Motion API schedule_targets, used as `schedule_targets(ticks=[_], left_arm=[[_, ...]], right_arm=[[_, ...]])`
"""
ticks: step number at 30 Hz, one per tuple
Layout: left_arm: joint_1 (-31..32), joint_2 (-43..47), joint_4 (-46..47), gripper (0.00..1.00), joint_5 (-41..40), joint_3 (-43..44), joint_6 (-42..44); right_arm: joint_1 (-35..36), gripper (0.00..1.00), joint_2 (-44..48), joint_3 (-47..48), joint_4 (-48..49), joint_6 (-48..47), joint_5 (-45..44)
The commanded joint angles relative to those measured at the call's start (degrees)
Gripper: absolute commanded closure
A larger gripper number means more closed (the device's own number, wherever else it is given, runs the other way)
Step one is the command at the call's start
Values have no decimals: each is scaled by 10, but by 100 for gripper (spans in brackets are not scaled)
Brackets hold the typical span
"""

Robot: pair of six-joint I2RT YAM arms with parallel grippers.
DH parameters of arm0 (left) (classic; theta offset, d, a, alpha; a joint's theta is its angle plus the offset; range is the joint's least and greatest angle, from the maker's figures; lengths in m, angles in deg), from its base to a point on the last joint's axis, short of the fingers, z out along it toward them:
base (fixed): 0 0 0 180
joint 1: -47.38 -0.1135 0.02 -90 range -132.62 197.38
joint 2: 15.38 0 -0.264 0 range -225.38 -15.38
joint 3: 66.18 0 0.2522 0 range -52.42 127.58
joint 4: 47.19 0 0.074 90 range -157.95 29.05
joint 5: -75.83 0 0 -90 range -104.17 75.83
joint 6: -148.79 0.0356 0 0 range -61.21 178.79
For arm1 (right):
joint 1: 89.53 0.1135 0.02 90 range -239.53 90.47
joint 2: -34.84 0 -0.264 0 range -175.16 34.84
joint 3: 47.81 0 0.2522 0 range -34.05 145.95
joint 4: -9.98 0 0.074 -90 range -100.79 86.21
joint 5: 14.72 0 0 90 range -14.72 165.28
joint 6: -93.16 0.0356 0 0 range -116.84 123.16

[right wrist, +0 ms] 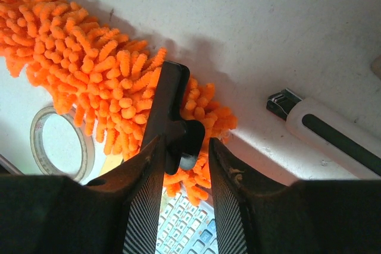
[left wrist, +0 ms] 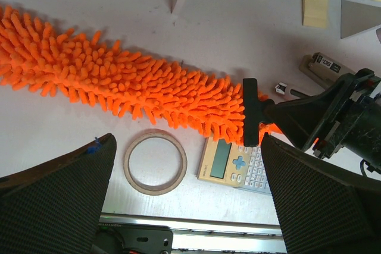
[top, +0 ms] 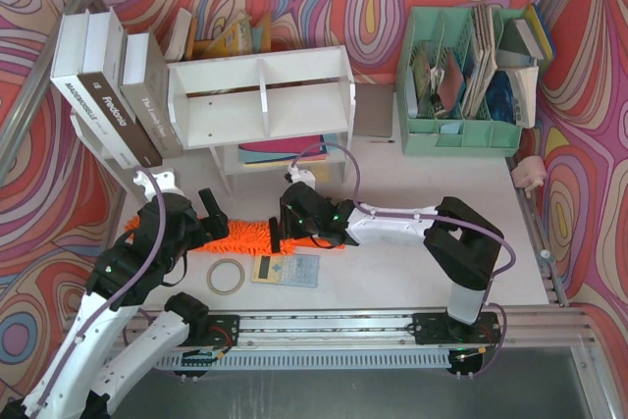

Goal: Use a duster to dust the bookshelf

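Duster [left wrist: 119, 81], long, bright orange and fluffy, lies flat on the white desk [top: 392, 262], in front of the small white wooden bookshelf [top: 260, 95]. It runs from left to right, and its short black handle [right wrist: 172, 105] is at the right end.

The right fingers [right wrist: 229, 176] are closing in on that black handle, one on each side, but they do not hold it yet. Orange fluff sticks out all around the spot they are closing on.

The left fingers [left wrist: 65, 188] are spread as wide as they go. They hang over the fluffy part of the duster and hold nothing.

Just beside the fluff, on the near side, lies a round beige ring of tape [left wrist: 155, 162]. Next to the ring lies a flat cream calculator with a grey screen [left wrist: 235, 165]. Its top edge is tucked under the fluff near the handle.

On the far side of the handle, a white pen-shaped thing with a black clip [right wrist: 333, 135] lies on the desk.

The bookshelf has coloured folders in its low part. To its left stands a row of big white and brown books [top: 98, 76]. To its right, well apart, stands a mint-green plastic file box [top: 461, 76] full of papers.
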Motion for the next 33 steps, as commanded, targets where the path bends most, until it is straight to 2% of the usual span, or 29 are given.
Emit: schedule_targets(ticks=[1, 19, 33], left_arm=[[0, 0, 6, 2, -3, -10, 3], [0, -3, 7, 2, -3, -10, 4], [0, -8, 7, 1, -6, -10, 4]], right_arm=[[6, 62, -9, 22, -6, -1, 3], [9, 70, -20, 32, -6, -6, 11], [12, 84, 6, 24, -15, -8, -10]])
